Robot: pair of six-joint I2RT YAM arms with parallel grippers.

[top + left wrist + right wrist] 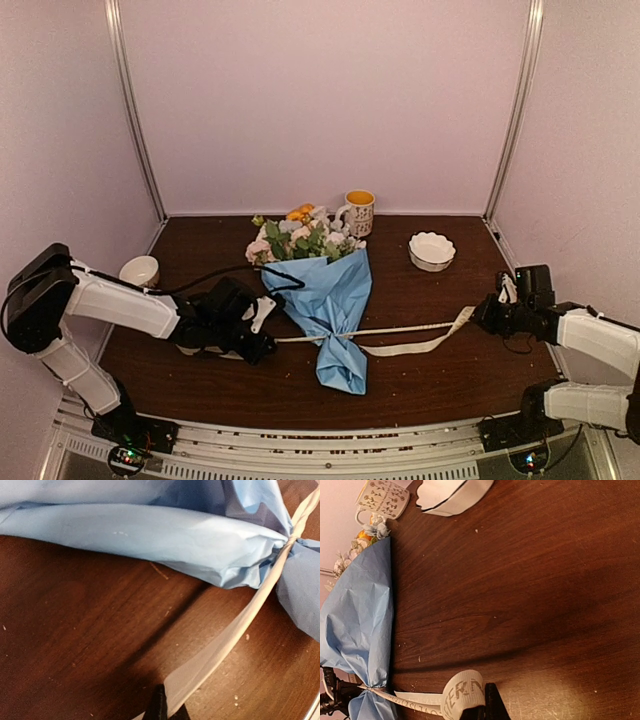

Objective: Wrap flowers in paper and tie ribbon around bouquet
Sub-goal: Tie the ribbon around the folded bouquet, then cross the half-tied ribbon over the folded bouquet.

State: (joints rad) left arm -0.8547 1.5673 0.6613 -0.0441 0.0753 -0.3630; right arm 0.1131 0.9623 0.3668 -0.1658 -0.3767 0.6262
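We have the bouquet (333, 300), pastel flowers (300, 238) with green leaves bundled in a cone of thin light blue paper (340, 285), lying flat on the dark brown wooden worktop (450, 375). Its blooms point toward the far wall beside a patterned mug (359, 212), and the stem end points toward us. A narrow cream fabric ribbon (410, 329) with dark lettering crosses the cone at its pinched waist. It is drawn into a straight line from side to side, with a slack loop sagging on the right.

The left claw (268, 344) is clamped on the ribbon's left end, and the right claw (480, 316) is pinched on the right end, where the strip curls over just ahead of its fingers. Whether a knot has formed at the waist we cannot tell.

We judge the bundle light, so an uneven pull would probably drag it across the smooth wood. The paper looks crisp and easily creased or torn (it already bunches hard where it is cinched). The ribbon is limp and likely to slide through a loose pinch, so we would hold it flat, close to each end. If the bundle itself needs steadying, we would take it at the waist, where the stems stiffen it, and never by the fragile blooms.
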